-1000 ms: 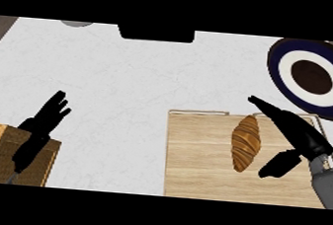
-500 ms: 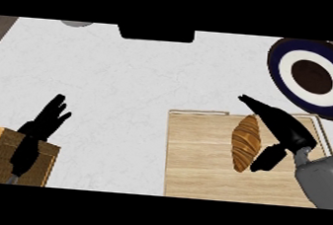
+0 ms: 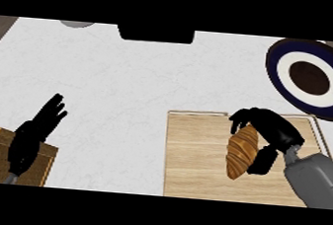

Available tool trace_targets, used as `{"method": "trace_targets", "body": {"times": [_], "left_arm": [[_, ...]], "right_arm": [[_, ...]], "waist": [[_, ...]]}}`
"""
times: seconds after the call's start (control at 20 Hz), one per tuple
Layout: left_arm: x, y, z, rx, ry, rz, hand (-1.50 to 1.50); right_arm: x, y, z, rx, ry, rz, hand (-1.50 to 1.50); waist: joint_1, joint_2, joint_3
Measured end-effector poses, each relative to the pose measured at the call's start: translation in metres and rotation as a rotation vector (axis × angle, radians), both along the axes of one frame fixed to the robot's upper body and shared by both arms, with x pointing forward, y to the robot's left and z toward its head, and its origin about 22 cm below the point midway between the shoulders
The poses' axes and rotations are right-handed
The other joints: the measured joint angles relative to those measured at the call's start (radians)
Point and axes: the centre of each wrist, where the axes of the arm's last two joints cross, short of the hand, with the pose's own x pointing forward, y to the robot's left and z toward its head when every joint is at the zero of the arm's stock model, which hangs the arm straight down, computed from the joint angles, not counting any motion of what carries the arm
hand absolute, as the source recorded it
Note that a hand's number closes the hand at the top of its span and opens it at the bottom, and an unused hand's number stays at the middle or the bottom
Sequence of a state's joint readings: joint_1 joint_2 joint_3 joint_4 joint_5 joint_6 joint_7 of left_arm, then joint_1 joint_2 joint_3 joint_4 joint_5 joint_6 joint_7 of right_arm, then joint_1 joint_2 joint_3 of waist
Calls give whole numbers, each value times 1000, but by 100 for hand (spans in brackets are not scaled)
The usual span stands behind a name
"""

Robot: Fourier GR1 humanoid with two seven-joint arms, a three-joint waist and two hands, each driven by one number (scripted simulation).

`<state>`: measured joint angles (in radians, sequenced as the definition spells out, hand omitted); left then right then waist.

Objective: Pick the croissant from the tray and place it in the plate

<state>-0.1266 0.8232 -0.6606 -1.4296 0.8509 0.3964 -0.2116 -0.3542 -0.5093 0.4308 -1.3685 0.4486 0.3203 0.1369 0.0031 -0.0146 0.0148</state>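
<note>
Now right robot hand (image 3: pixel 270 130) shifted over croissant (image 3: pixel 240 151) on tray (image 3: pixel 195 156), fingers curling, apparently gripping it.

One head view, looking steeply down, close over counter (image 3: pixel 128 82)

Our right hand (image 3: pixel 269 134) sits at the lower right, fingers curled over and thumb below, on a grey forearm rising from the lower edge. Our left hand (image 3: pixel 33 136) rests at the lower left, fingers straight.
</note>
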Motion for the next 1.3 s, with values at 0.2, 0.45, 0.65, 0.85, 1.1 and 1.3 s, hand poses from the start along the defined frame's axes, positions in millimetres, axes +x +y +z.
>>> {"method": "trace_targets", "body": {"times": [0.2,0.45,0.65,0.85,1.1,1.3], "left_arm": [[1,0,0,7,14,15,0],[2,-1,1,24,4,29,0],[6,-3,2,38,0,45,0],[6,-1,1,24,-11,43,0],[5,2,3,20,-12,58,0],[7,2,4,23,-6,60,0]], "right_arm": [[-3,2,-1,27,-17,18,150],[6,11,16,136,-2,121,150],[17,18,38,231,-45,190,150],[18,11,62,253,-199,157,150],[20,-9,103,338,-477,5,150],[18,-36,124,361,-652,-165,150]], "waist": [[-3,-2,-1],[-2,5,0],[-1,9,0],[-9,9,0],[-26,7,-4],[-28,9,-6]]}}
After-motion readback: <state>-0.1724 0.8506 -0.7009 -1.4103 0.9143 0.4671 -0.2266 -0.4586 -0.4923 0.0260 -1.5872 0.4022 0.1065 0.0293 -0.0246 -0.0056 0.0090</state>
